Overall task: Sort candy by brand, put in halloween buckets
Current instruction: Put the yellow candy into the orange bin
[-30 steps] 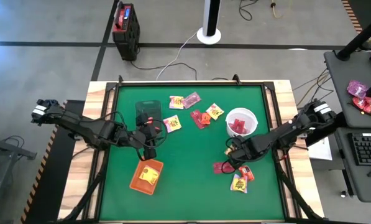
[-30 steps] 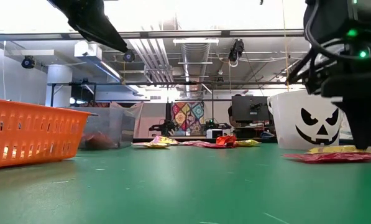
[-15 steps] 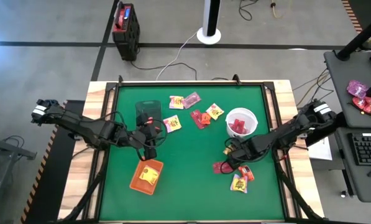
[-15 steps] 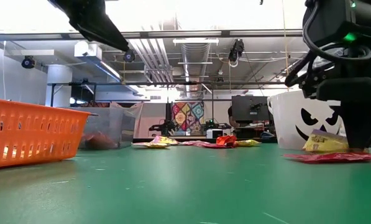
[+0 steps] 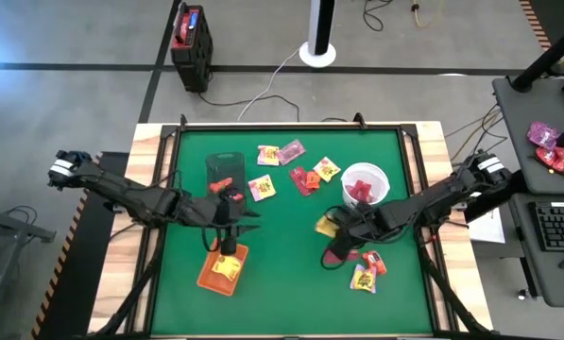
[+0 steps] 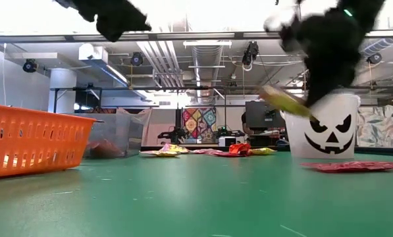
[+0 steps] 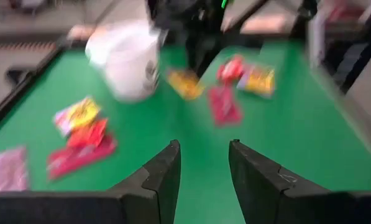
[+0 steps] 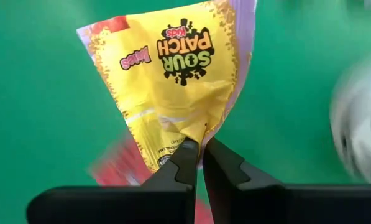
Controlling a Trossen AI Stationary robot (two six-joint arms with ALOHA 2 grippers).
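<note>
Right wrist view: yellow candy bag [image 8: 173, 81] pinched at its lower edge by right gripper [image 8: 197, 163], lifted over the mat [image 5: 291, 283], near white bucket [image 5: 367, 184]. Left gripper [image 7: 204, 168] spread, empty, above orange tray [image 5: 223, 268].

The round bucket [image 5: 367, 183] stands on the right half of the counter [image 5: 282, 283]. The tub [image 5: 223, 170] sits on the left half toward the back, and the tray [image 5: 223, 267] lies in front of it. Loose candy packets [image 5: 291, 165] lie between tub and bucket at the back. More packets [image 5: 365, 272] lie in front of the bucket. The right end effector [image 5: 336, 227] holds a Sour Patch Kids packet [image 8: 173, 81] above the counter, beside the bucket. The left end effector [image 5: 230, 247] hangs over the tray.
</note>
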